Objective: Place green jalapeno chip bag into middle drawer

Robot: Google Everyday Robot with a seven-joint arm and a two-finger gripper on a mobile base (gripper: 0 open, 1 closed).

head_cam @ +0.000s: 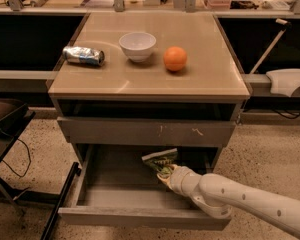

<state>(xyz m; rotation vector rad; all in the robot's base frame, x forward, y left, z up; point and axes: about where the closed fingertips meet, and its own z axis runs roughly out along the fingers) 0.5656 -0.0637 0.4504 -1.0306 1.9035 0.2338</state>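
The green jalapeno chip bag [159,159] is a small crinkly green foil bag at the tip of my gripper [165,173]. The gripper is shut on it and holds it inside the open middle drawer [115,184], toward the back and right of centre, just above the grey floor. My white arm [240,196] reaches in from the lower right over the drawer's plain front panel [140,218]. The fingers are mostly hidden by the bag and the wrist.
Above the open drawer is a closed grey drawer front with whitish scratches [145,131]. On the tan tabletop [150,84] lie a crushed silver can [83,55], a white bowl [137,45] and an orange [175,58]. A dark stand [10,119] is at the left, and a white object [290,81] at the right.
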